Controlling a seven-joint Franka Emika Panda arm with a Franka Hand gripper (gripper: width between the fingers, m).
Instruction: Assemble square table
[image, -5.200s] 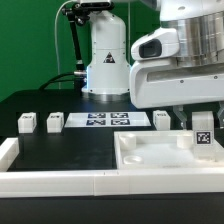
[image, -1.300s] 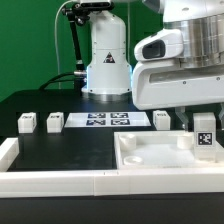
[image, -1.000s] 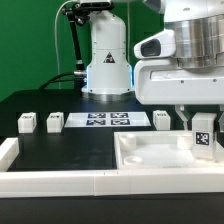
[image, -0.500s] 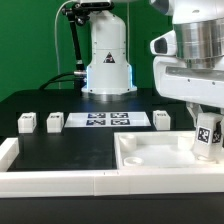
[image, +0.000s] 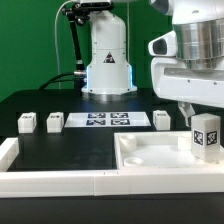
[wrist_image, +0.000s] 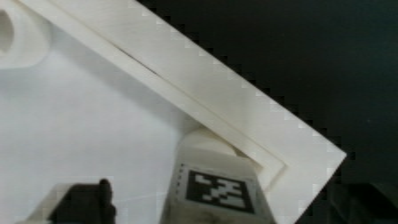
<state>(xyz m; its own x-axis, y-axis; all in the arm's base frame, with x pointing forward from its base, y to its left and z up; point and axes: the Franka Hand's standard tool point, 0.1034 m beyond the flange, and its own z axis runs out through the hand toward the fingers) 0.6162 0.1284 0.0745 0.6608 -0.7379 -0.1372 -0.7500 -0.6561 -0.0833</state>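
Having let go of a near-upright leg (image: 205, 137), the claw (image: 203, 122) hangs over the top's (image: 150, 151) near right corner in the exterior view; three legs (image: 55, 122) lie apart.

The exterior view sits low beyond the front edge of the table (image: 70, 150), facing the arm's base (image: 107, 62) across it from a middling distance. The wrist view looks steeply down from very close. Both share 1 corner of the square top (image: 135, 160) and 1 tagged leg (image: 206, 135).

Bright, even light, square table top (wrist_image: 89, 130) washed out, wrist view soft and grainy
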